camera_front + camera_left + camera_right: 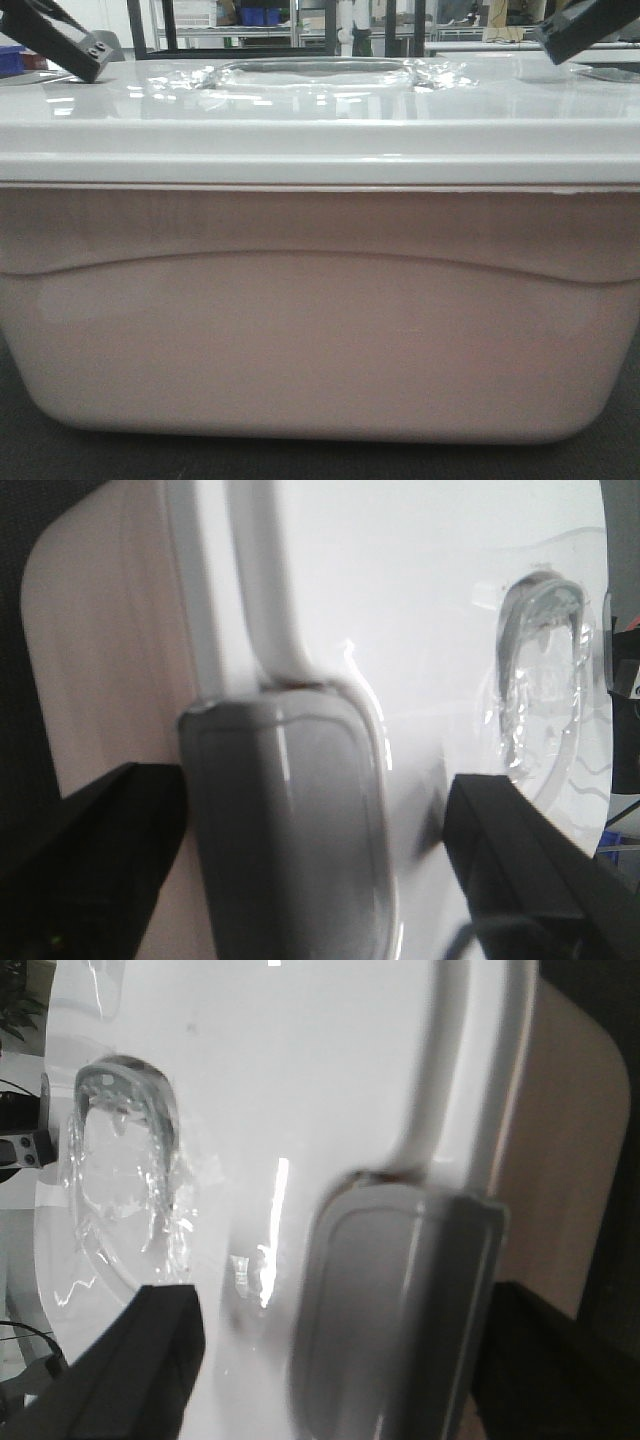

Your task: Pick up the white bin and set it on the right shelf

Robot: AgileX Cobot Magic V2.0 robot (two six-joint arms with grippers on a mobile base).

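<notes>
In the front view the white bin (320, 330) fills the foreground on a dark surface, long axis side to side, left gripper (65, 42) over its left end, right gripper (590, 25) over its right, equally near; in the left wrist view the jaws stand spread astride the left end latch (285, 820), grasping nothing; in the right wrist view the jaws likewise gape either side of the right end latch (400, 1300); both ends probably need taking together.

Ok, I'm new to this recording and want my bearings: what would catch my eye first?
The white bin fills the front view, its glossy lid showing a recessed handle amid crinkled clear film. In the wrist views, the left hand and right hand each hang open over a grey latch at the lid's ends.
</notes>
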